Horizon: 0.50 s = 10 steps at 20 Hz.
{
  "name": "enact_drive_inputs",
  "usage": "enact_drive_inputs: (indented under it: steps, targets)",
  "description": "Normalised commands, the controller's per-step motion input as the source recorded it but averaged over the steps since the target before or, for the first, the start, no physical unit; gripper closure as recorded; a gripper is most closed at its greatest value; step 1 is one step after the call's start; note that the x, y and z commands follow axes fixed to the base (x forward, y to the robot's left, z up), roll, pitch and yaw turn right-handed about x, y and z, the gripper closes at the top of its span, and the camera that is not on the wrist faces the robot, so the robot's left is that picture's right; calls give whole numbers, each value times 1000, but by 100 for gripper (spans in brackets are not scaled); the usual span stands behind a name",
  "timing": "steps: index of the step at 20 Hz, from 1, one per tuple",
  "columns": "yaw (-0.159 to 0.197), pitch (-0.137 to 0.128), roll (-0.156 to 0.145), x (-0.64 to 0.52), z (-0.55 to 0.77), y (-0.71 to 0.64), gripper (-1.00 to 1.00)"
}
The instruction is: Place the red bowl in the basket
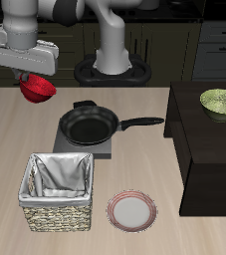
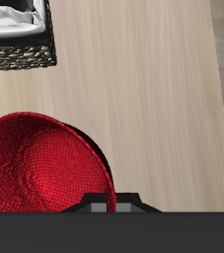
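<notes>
The gripper (image 1: 32,80) holds the red bowl (image 1: 37,91) in its closed jaws, tilted, up in the air over the far part of the table (image 1: 134,169). The basket (image 1: 58,189) stands near the front edge, well apart from the bowl, beside a pink-rimmed plate (image 1: 131,210)

One red bowl (image 1: 37,90), one basket (image 1: 57,189), one pan (image 1: 90,126), one plate (image 1: 131,210), one green bowl (image 1: 221,101)
</notes>
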Motion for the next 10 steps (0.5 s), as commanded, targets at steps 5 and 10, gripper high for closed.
enact_drive_inputs:
  steps: [5,10]
  targets:
    - [-16,-1,17,247,145,201,100]
    - [-4,-11,-1,257,135,267,100]
